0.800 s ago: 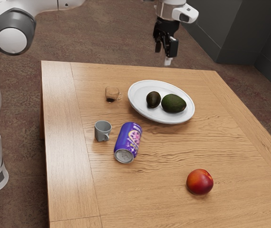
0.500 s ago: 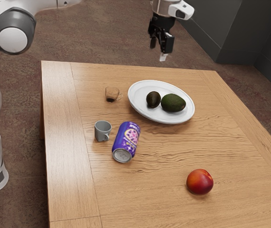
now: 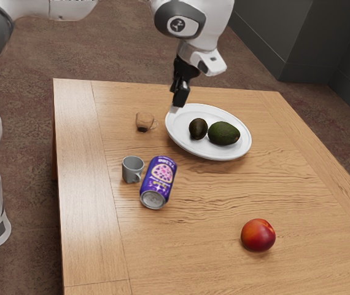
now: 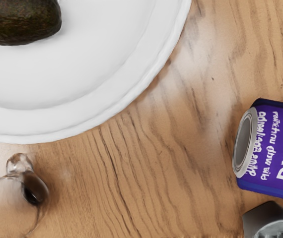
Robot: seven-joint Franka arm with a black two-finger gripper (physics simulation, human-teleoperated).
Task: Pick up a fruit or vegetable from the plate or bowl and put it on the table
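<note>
In the exterior view my gripper (image 3: 176, 101) is above the plate's edge on the glass-cup side, open with nothing held. The oval white plate (image 3: 187, 145) holds a small dark avocado (image 3: 198, 129) and a larger green avocado (image 3: 224, 133), side by side. A red peach or nectarine (image 3: 258, 235) lies on the table, apart from the plate. In the wrist view, part of the plate (image 4: 97, 64) appears with one dark avocado (image 4: 20, 22) on it.
A clear brown-tinted cup (image 3: 144, 121) stands beside the plate. Near the grey mug (image 3: 132, 169) a purple can (image 3: 159, 179) lies on its side on the wooden table (image 3: 193, 246). The cup (image 4: 15, 198), can (image 4: 275, 148) and mug (image 4: 275, 225) appear in the wrist view too.
My gripper has moved toward the exterior view's left and lower, from beyond the table's far edge to the plate's edge, and has turned. The purple can has rolled slightly toward the grey mug.
</note>
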